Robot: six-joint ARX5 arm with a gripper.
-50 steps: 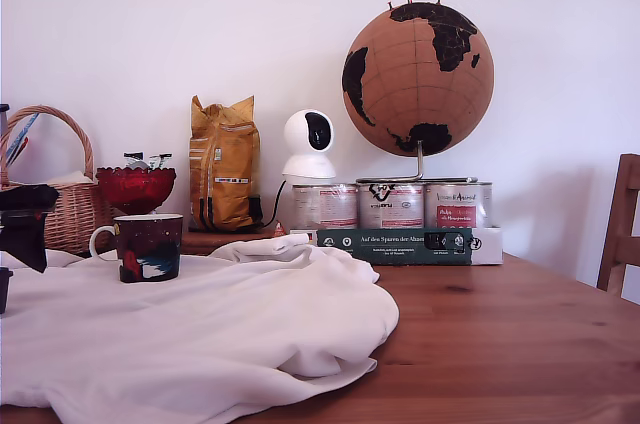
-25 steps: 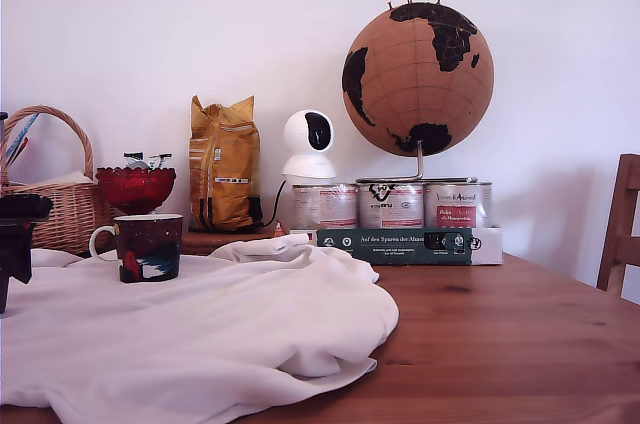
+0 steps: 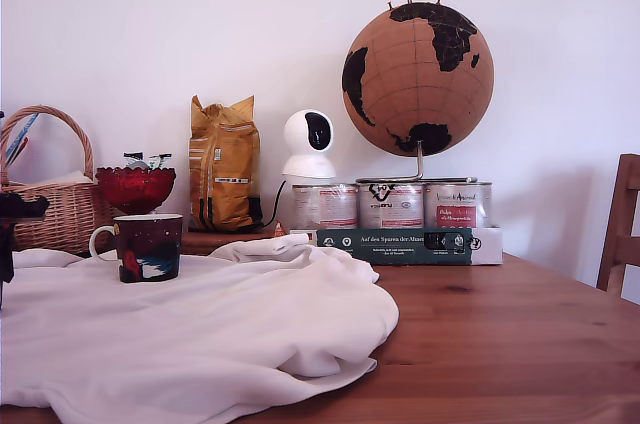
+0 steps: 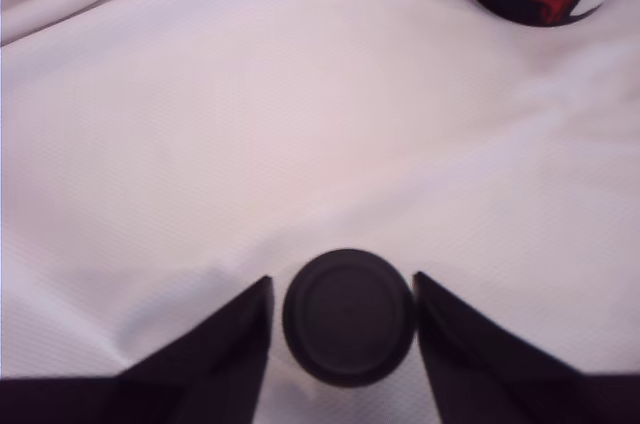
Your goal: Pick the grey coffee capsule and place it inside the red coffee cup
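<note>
Slid further off the exterior view's left edge, away from the red coffee cup (image 3: pixel 148 246). Gripper (image 4: pixel 343 319) open, straddling the grey coffee capsule (image 4: pixel 348 316), seemingly untouched; closing comes next.

The pincer (image 4: pixel 343 289) shows in the wrist view as two matte black fingers (image 4: pixel 215 344), each a flat wedge narrowing to a sharp pointed tip, with straight plain edges and no visible markings, screws or cables. In the exterior view, only a sliver of the arm (image 3: pixel 12 234) appears at the exterior view's left edge: a dark, blocky, black shape, too cropped for detail.
</note>
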